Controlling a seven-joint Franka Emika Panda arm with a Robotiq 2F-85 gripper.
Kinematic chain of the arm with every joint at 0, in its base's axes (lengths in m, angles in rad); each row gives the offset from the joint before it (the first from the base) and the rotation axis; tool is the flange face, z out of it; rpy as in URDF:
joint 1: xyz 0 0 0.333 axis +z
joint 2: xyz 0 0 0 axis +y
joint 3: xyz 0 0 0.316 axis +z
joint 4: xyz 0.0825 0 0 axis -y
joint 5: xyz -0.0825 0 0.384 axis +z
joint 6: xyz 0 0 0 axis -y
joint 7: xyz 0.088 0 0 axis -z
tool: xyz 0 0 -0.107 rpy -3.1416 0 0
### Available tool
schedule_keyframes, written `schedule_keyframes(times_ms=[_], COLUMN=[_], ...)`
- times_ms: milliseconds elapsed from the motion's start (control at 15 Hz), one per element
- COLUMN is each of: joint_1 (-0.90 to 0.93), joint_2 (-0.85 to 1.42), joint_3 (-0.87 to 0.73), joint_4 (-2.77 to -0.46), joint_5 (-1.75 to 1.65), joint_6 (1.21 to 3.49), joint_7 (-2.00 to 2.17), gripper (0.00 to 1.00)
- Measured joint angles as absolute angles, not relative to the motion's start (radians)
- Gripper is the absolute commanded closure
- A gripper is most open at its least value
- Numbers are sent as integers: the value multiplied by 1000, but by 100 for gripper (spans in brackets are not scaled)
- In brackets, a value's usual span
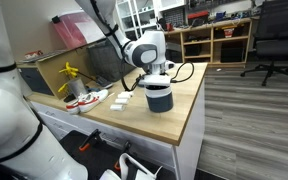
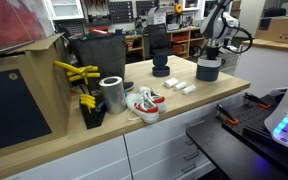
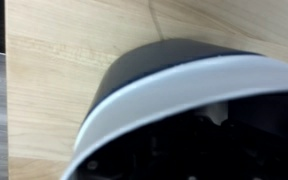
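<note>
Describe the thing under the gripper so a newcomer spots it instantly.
Start at the long wooden countertop and follow the robot arm down to the gripper. Directly below it stands a dark container. Unlike the small white blocks lying flat beside it, it is tall, round and dark, with a pale rim in the wrist view.

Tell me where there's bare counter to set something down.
Bare wood runs along the counter's front edge, between the sneakers and the dark cup. It is crowded behind that: metal can, yellow clamps, white blocks.
</note>
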State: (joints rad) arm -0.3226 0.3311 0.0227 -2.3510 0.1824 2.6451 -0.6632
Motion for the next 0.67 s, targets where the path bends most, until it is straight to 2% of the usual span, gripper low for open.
schedule_keyframes(times_ms=[667], joint_1=[-420], joint_2=[353], joint_3=[42], joint_4=[-2347], joint_5=[389], joint_6=[2645], joint_7=[-855], gripper=[100])
